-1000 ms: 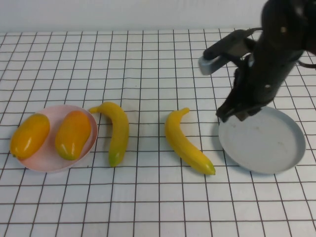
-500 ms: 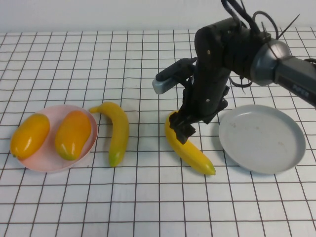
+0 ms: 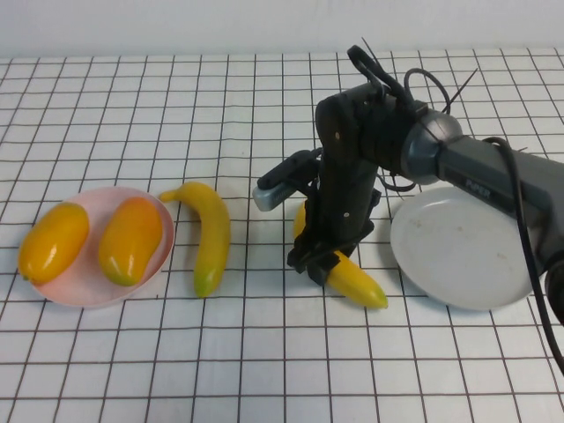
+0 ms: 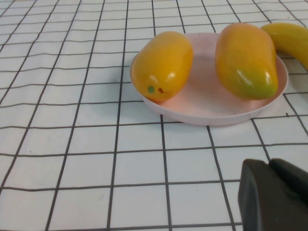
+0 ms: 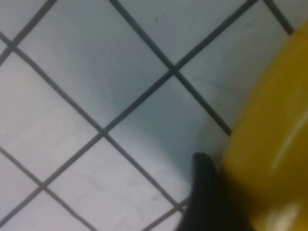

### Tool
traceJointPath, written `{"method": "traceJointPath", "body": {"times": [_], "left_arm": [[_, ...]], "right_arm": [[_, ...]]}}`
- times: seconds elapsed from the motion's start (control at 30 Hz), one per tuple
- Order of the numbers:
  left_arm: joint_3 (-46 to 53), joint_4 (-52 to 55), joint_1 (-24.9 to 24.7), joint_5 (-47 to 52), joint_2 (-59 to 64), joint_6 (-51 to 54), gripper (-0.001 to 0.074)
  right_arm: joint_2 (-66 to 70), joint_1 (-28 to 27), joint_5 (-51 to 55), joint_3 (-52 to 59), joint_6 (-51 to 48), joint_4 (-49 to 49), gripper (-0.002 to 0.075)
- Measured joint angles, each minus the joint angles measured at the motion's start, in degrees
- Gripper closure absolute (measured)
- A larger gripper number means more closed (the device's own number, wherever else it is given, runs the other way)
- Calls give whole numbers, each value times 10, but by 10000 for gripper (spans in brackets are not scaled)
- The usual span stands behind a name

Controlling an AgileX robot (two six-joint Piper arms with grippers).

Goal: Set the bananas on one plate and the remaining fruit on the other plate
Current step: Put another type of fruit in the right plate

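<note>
high view: our right gripper point(image 3: 319, 262), jaws apart, straddles a banana point(image 3: 352, 280); mangoes point(image 3: 130, 240) plated, both bananas left; left gripper point(image 4: 276, 195) shut

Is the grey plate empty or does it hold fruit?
Empty: the grey plate shows only bare surface; both bananas lie on the table.

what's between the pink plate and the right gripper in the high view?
One banana lies on the table between the pink plate and the right gripper, beside the plate's rim.
</note>
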Motion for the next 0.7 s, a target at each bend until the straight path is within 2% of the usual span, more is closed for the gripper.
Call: {"method": "traceJointPath", "body": {"times": [0.03,0.07,0.27,0.43,0.7], "left_arm": [[0,0,0,0,0,0,739],[0,0,0,0,0,0,739],[0,0,0,0,0,0,739],[0,0,0,0,0,0,739],[0,0,0,0,0,0,739]], "right_arm": [[0,0,0,0,2,0,396],[0,0,0,-1,5,0,426],[-23,0,0,-34,15,-16,417],[-102,-11,-1,-15,64,-76,417],[-212,-168,1,192,80,-56,417]]}}
